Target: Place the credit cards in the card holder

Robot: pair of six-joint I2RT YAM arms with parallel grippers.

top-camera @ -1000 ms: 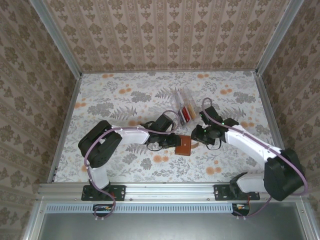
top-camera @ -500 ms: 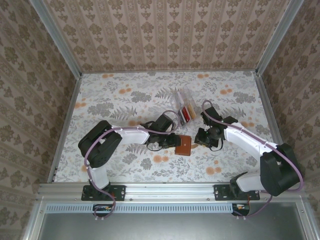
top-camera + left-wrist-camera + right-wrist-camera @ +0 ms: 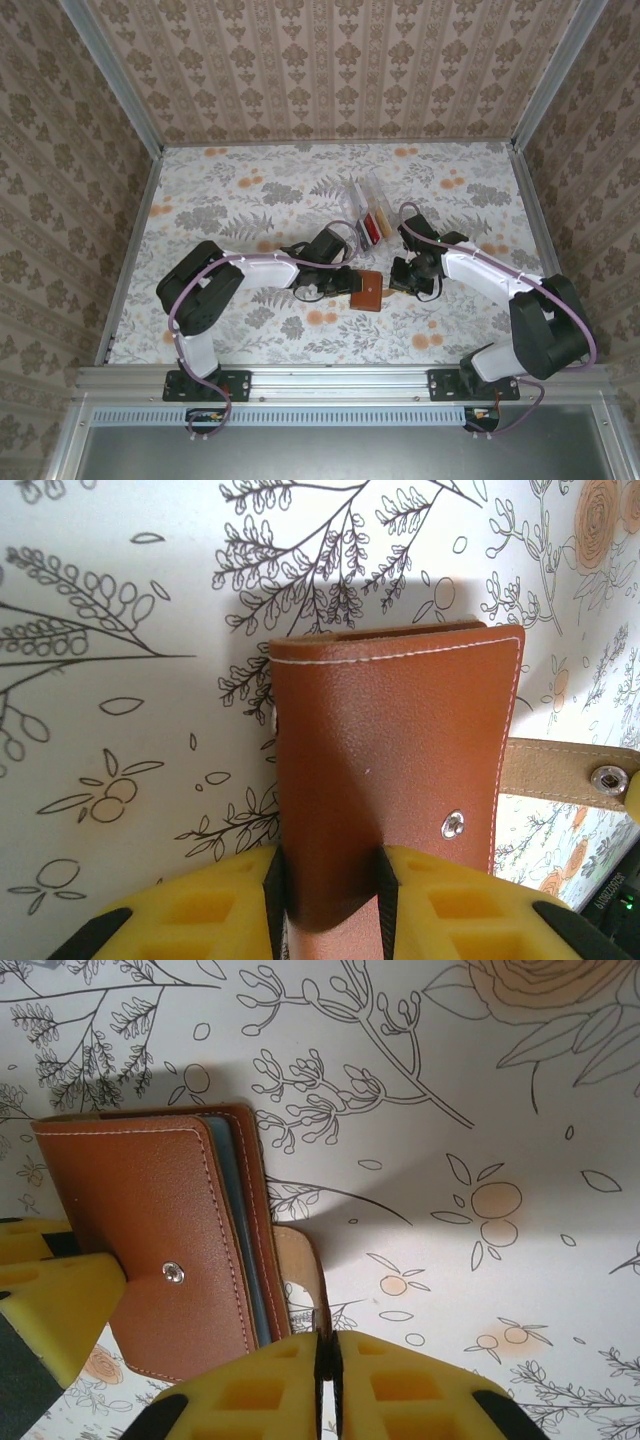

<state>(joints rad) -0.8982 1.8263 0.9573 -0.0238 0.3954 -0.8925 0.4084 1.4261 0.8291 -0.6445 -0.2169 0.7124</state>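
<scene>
Two grippers at work now: right gripper (image 3: 327, 1348) closing on tab (image 3: 300, 1270) between its pads; left gripper (image 3: 330, 878) presses on wallet (image 3: 390, 750). Flap can likely be pulled open.

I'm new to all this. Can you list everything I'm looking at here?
card holder: one, brown leather, mid-table, between both grippers
credit cards: a few, red-orange and dark, inside the clear case
clear case: one, transparent, just behind the card holder
table: one, floral cover
walls: beige patterned, on three sides
left gripper: one, yellow fingers, part open, pressing on the card holder
right gripper: one, yellow fingers, closing, apparently on the snap tab
</scene>
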